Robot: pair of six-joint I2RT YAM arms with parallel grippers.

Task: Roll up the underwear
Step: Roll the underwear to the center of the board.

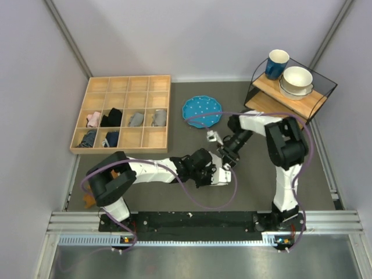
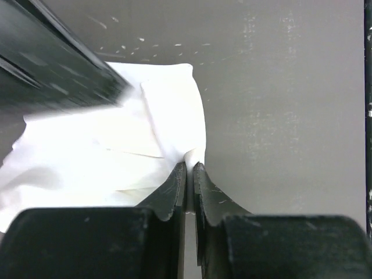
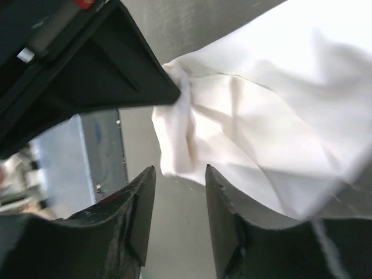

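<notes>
The left end effector (image 2: 189, 168) pinches only the underwear (image 2: 104, 157) by its edge, so the cloth could slip free. The right end effector (image 3: 180, 174) is narrowly parted and holds nothing.

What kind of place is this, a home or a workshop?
Probably a robot test booth dressed like a home: plain walls, two arms bolted to a rail handling the underwear, a wooden tray of rolled cloths, a crockery shelf.

Robot lab cell: plain grey partition walls (image 1: 35, 87) and an aluminium mounting rail (image 1: 331, 221).
</notes>
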